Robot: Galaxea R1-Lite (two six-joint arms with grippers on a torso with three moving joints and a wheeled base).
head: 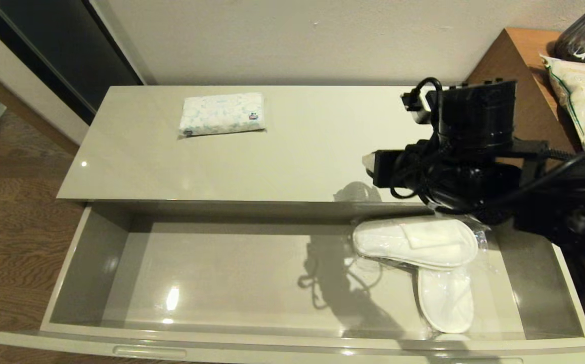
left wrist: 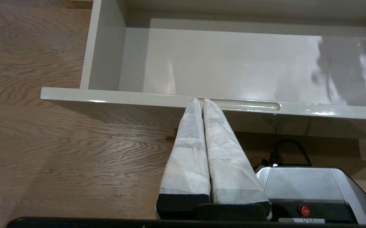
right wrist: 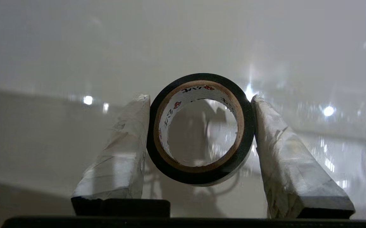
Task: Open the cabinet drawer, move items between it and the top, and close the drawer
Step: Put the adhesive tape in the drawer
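1. Drawer status: we find the cabinet drawer (head: 95, 263) pulled fully out, so we judge the opening step complete.
2. Drawer contents: the white slippers in clear bags (head: 423, 247) lie in the right part of the drawer, one across the other. The remaining drawer floor is bare.
3. Top contents: the tissue pack (head: 221, 114) lies flat on the top (head: 297, 151), towards its rear left.
4. Right gripper (right wrist: 200, 104): the jaws are grasping the black tape roll (right wrist: 198, 129) by its outer rim, one finger on each side. In the head view the arm sits over the right front edge of the top, above the slippers. We cannot tell whether the roll is bound for the top or the drawer.
5. Left gripper (left wrist: 201, 100): the jaws are clenched on nothing. Their tips sit at the drawer's front edge, just beside the oblong notch (left wrist: 249, 105).
6. Remaining work, in our judgement: set down the roll, complete any further transfers, then close the drawer.
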